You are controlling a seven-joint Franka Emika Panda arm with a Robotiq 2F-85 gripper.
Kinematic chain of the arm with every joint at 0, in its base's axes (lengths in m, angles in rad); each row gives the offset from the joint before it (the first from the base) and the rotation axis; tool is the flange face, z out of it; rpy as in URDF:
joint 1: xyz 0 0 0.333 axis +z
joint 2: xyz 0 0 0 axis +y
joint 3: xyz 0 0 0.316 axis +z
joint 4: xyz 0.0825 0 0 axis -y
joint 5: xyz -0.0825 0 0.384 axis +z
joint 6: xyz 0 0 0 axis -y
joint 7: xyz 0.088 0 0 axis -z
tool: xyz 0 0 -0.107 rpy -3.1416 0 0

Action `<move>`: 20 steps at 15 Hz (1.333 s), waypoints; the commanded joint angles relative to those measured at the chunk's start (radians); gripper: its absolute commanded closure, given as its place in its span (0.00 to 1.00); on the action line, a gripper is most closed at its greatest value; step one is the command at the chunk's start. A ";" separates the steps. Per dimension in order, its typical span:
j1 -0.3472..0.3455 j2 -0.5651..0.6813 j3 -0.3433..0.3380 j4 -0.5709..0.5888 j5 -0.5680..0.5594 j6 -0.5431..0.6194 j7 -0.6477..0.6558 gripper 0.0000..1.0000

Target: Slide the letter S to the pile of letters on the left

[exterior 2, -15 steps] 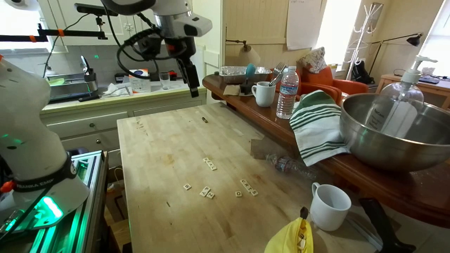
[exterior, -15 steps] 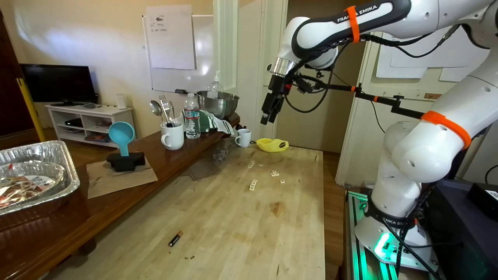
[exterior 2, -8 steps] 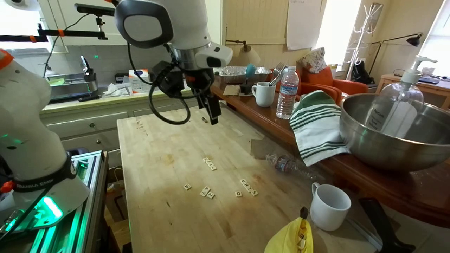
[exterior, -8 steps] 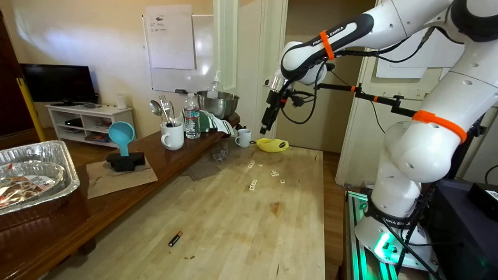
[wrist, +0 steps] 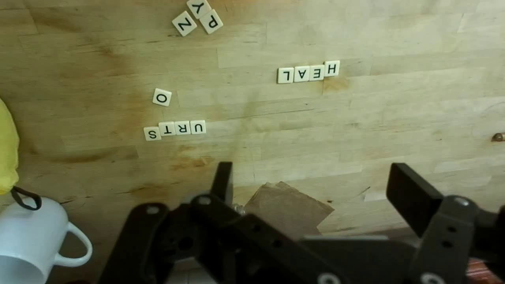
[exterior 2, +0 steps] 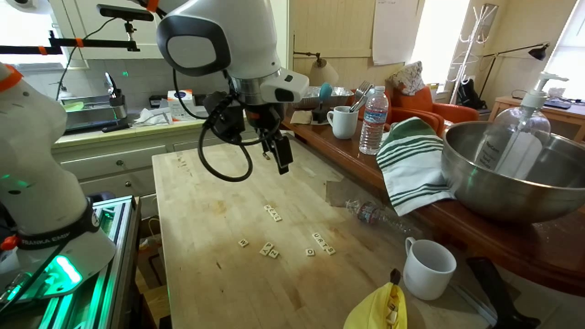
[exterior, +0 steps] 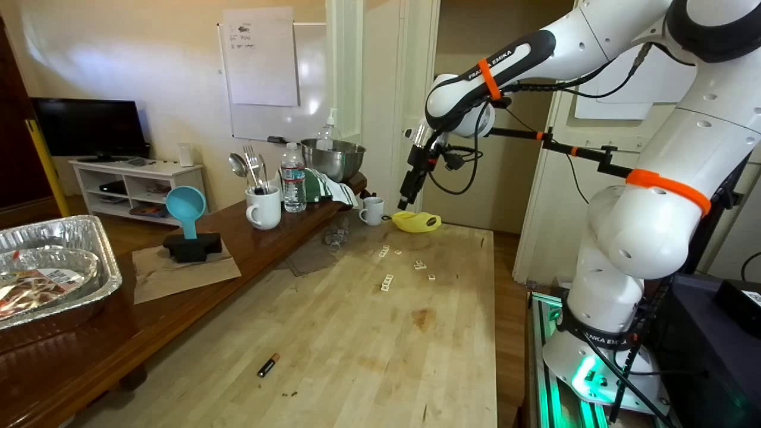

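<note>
Approach stage, I'd judge.
The gripper (wrist: pixel 310 173) hangs wide, holding nothing; the S tile (wrist: pixel 152 133) lies below, outside its spread, so the next move should be across, then down.

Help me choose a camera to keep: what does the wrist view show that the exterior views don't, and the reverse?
Only the wrist view plainly shows the gripper standing open.
Only the exterior views show the W tile, steel bowl and striped towel.
All share the tile row ending in S, the yellow pouch and the white mug beside it.
</note>
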 commanded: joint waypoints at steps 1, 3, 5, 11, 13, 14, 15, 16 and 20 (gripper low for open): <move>-0.014 0.047 0.012 0.006 -0.004 0.028 -0.026 0.00; -0.014 0.107 -0.001 0.035 0.007 0.053 -0.049 0.00; -0.012 0.159 -0.012 0.055 0.030 0.099 -0.098 0.00; -0.054 0.348 0.010 0.143 0.110 0.197 -0.227 0.00; -0.084 0.408 0.031 0.181 0.134 0.200 -0.261 0.00; -0.102 0.434 0.044 0.198 0.143 0.204 -0.272 0.07; -0.120 0.460 0.058 0.217 0.150 0.209 -0.278 0.27; -0.137 0.481 0.072 0.234 0.154 0.206 -0.285 0.34; -0.205 0.560 0.125 0.297 0.151 0.218 -0.299 0.66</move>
